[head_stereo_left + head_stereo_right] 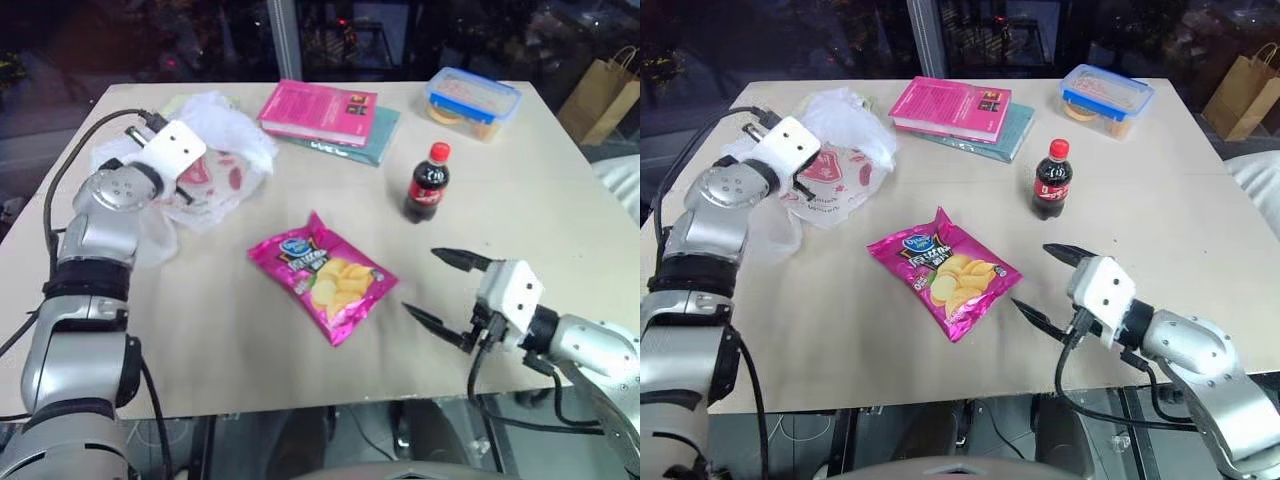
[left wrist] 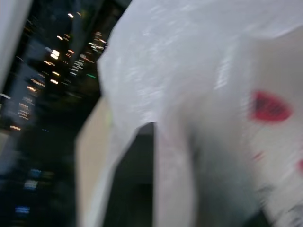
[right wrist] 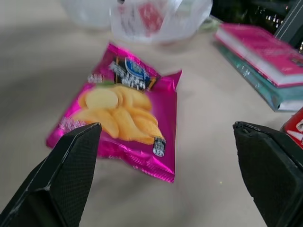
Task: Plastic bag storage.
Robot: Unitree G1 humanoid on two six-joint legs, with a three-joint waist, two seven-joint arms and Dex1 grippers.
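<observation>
Tabletop point(image 1: 560, 200) is carrying plastic bag point(image 1: 225, 150) at upper left w/ left claw point(image 1: 187, 188) closing on it; right claw point(image 1: 435, 285), lower right, is gaping apart, empty.

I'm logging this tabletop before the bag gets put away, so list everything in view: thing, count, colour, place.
plastic bag: one, translucent white with red marks, far left of the table, crumpled, at the left gripper
chip packet: one, shiny pink with yellow chips pictured, middle of the table
books: two stacked, pink on top of teal, far middle
cola bottle: one, dark with red cap and label, upright, right of the books
food container: one, clear with blue lid, far right corner
paper bag: one, brown, off the table beyond the far right corner
table: one, beige
left gripper: one, closing on the plastic bag
right gripper: one, black fingers, open, near edge, facing the chip packet
</observation>
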